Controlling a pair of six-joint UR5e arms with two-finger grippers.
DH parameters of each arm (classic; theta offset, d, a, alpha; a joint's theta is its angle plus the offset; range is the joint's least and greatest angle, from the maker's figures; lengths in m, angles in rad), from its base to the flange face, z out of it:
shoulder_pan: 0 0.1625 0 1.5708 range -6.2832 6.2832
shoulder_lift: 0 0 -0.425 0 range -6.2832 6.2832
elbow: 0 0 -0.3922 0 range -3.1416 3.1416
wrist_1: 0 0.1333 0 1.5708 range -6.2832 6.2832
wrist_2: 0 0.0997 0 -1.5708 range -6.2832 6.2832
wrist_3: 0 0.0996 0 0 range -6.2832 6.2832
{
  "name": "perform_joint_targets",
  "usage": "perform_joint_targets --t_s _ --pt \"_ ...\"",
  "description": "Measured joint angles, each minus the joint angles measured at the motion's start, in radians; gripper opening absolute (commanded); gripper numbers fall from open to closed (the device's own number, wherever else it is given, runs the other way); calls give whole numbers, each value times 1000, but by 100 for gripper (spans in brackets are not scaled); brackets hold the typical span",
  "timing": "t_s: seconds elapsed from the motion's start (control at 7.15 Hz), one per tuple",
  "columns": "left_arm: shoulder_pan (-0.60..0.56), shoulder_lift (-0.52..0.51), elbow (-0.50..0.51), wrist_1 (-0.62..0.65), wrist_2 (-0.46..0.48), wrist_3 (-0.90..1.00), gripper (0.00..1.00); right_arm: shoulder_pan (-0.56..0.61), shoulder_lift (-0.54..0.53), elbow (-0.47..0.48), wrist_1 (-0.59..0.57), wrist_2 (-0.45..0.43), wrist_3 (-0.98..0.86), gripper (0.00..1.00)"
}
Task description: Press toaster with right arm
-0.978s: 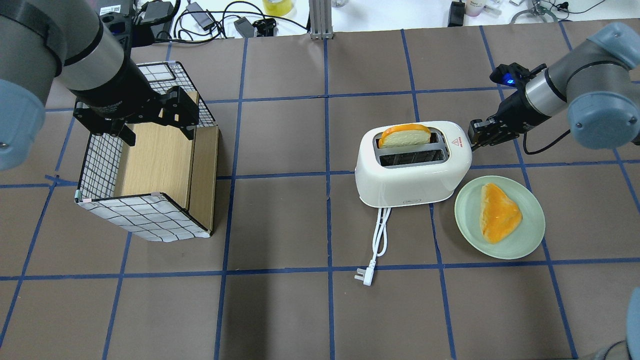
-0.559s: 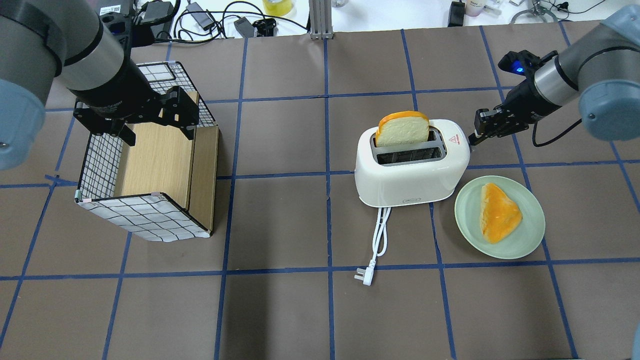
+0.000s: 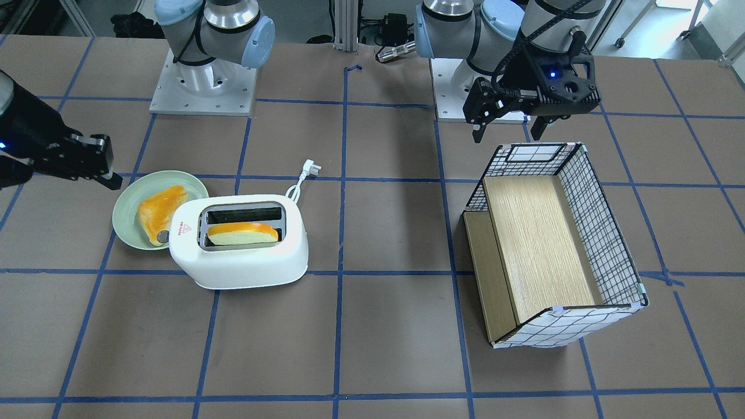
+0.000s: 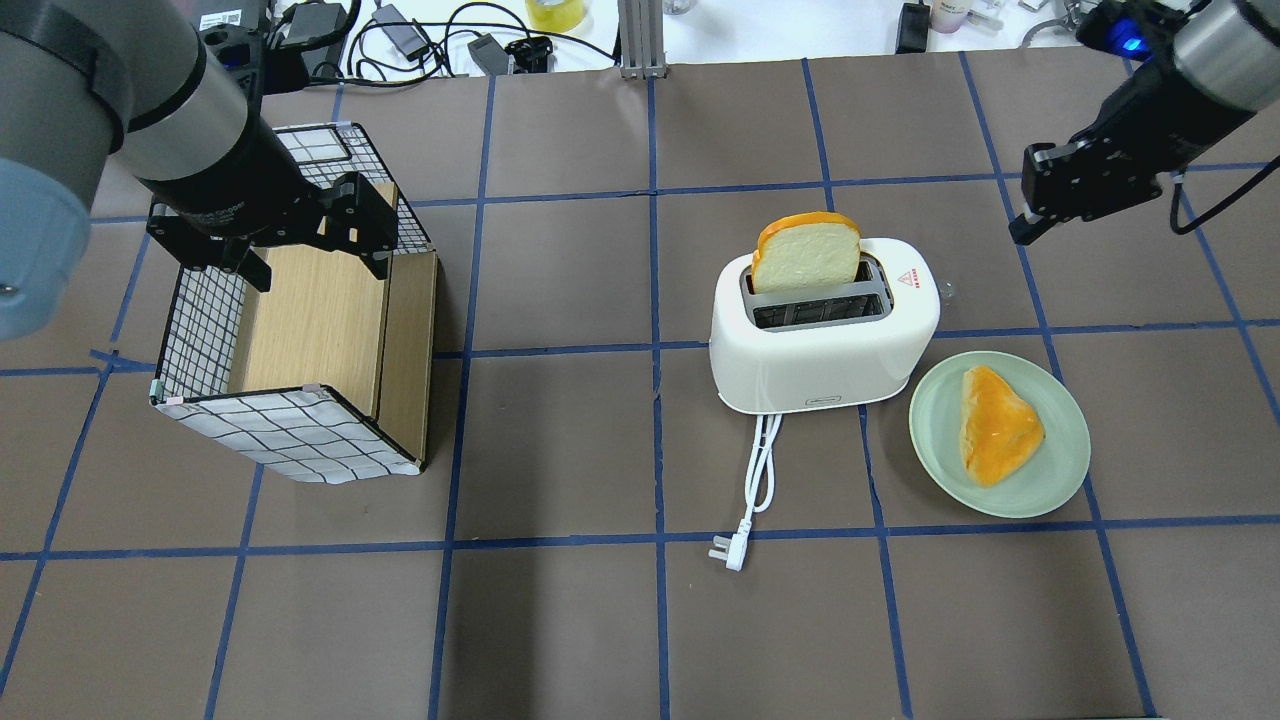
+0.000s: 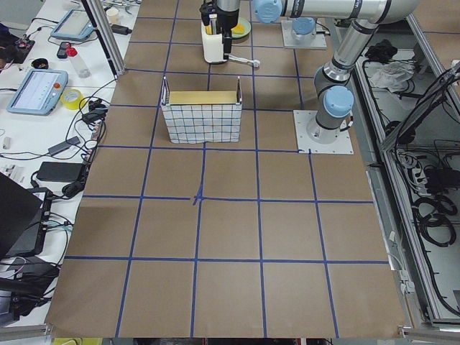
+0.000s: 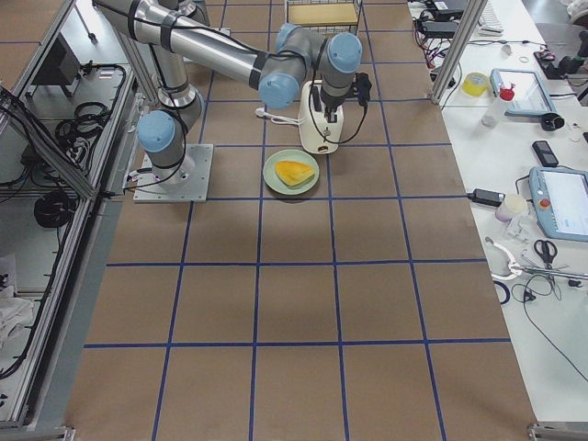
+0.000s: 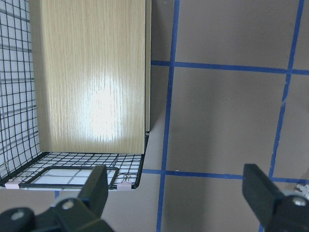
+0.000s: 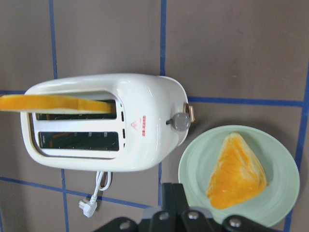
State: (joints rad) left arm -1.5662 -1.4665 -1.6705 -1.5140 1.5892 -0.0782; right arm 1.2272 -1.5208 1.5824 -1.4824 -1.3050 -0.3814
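The white toaster (image 4: 820, 350) stands right of the table's middle, its red triangle sticker on top. A bread slice (image 4: 805, 255) stands high out of its far slot. The right wrist view shows the toaster (image 8: 140, 96) from above, with its grey knob (image 8: 182, 122) on the end towards the plate. My right gripper (image 4: 1020, 235) is shut and empty. It hangs in the air to the right of and beyond the toaster, clear of it. It also shows in the front-facing view (image 3: 113, 180). My left gripper (image 4: 315, 262) is open over the basket.
A green plate (image 4: 935, 430) with an orange bun (image 4: 1000, 425) lies just right of the toaster. The white cord and plug (image 4: 760, 470) trail towards the robot. A wire basket (image 4: 300, 430) with a wooden insert stands at the left. Cables and tools lie beyond the far edge.
My right gripper has drawn away from the toaster's right end, up and to the far right. The bread slice has risen out of the slot. The left arm has not moved.
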Motion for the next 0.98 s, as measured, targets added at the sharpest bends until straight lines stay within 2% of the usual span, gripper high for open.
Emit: perform_joint_targets --t_s 0.28,0.84,0.98 --pt "0 0 0 0 0 0 100 28 -25 -63 91 -46 91 7" --pt "0 0 0 0 -1 0 100 225 -37 -107 60 -167 401 7" --pt "0 0 0 0 -1 0 100 255 -37 -109 49 -175 466 13"
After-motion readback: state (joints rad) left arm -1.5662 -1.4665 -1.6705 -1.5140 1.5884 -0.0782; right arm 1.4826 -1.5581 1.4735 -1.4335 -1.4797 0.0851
